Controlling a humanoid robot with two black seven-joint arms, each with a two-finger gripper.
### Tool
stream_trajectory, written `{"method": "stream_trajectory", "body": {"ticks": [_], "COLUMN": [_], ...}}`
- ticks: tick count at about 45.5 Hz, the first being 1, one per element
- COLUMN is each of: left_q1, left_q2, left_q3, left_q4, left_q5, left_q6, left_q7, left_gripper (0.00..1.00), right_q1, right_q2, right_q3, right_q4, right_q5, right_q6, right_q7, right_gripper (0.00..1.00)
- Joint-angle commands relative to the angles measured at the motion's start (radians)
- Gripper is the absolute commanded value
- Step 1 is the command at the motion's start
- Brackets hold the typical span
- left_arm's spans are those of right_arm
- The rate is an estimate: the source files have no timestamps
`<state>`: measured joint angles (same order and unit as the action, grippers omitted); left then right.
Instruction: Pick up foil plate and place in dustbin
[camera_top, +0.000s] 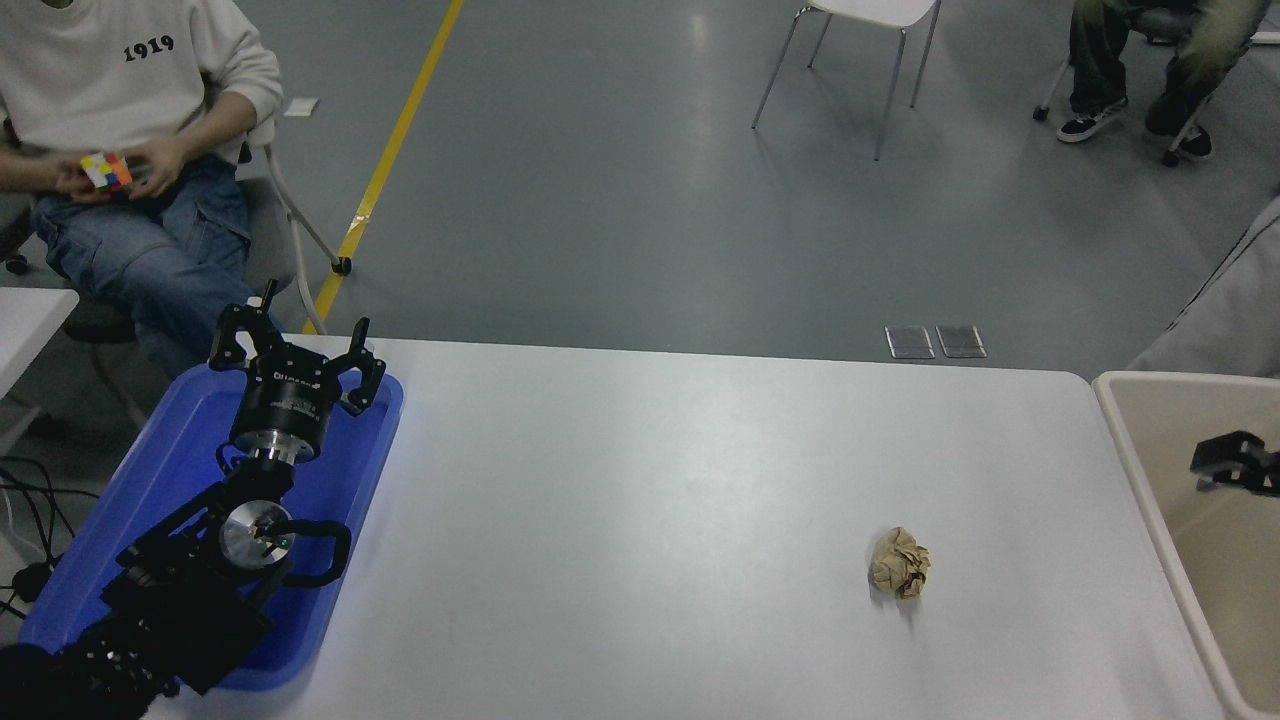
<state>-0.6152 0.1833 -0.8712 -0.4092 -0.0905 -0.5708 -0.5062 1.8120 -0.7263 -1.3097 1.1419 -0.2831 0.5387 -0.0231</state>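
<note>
The foil plate is out of view. At the table's right edge stands the beige dustbin (1168, 425), only its left part showing. A black tip of my right gripper (1234, 462) reaches in from the right edge, over the dustbin's inside. Too little of it shows to tell how it stands or whether it holds anything. My left gripper (298, 332) is parked at the lower left over a blue tray, open and empty.
A crumpled brown paper ball (900, 563) lies on the white table (640, 470), left of the dustbin. The blue tray (150, 490) sits at the table's left edge. A seated person (130, 110) handles a coloured cube at the top left.
</note>
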Motion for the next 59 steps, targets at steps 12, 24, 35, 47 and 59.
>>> {"method": "stream_trajectory", "body": {"ticks": [12, 24, 35, 47, 59], "left_q1": [0.0, 0.0, 0.0, 0.0, 0.0], "left_q2": [-0.001, 0.001, 0.001, 0.001, 0.001], "left_q3": [0.0, 0.0, 0.0, 0.001, 0.0], "left_q4": [0.001, 0.001, 0.001, 0.001, 0.001], "left_q5": [0.0, 0.0, 0.0, 0.0, 0.0], "left_q6": [0.0, 0.0, 0.0, 0.0, 0.0], "left_q7": [0.0, 0.0, 0.0, 0.0, 0.0], "left_gripper": [1.0, 1.0, 1.0, 1.0, 1.0], "right_q1": [0.306, 0.366, 0.5, 0.521, 0.509], "right_q2": [0.146, 0.163, 0.246, 0.327, 0.358], "right_q3": [-0.033, 0.053, 0.038, 0.053, 0.087], "right_q4": [0.007, 0.007, 0.009, 0.009, 0.033], "right_q5": [-0.074, -0.07, -0.073, -0.076, -0.076], "right_q6": [0.247, 0.247, 0.247, 0.247, 0.247], "right_q7": [-0.003, -0.003, -0.003, -0.003, -0.003], "right_gripper": [1.0, 1.0, 1.0, 1.0, 1.0]}}
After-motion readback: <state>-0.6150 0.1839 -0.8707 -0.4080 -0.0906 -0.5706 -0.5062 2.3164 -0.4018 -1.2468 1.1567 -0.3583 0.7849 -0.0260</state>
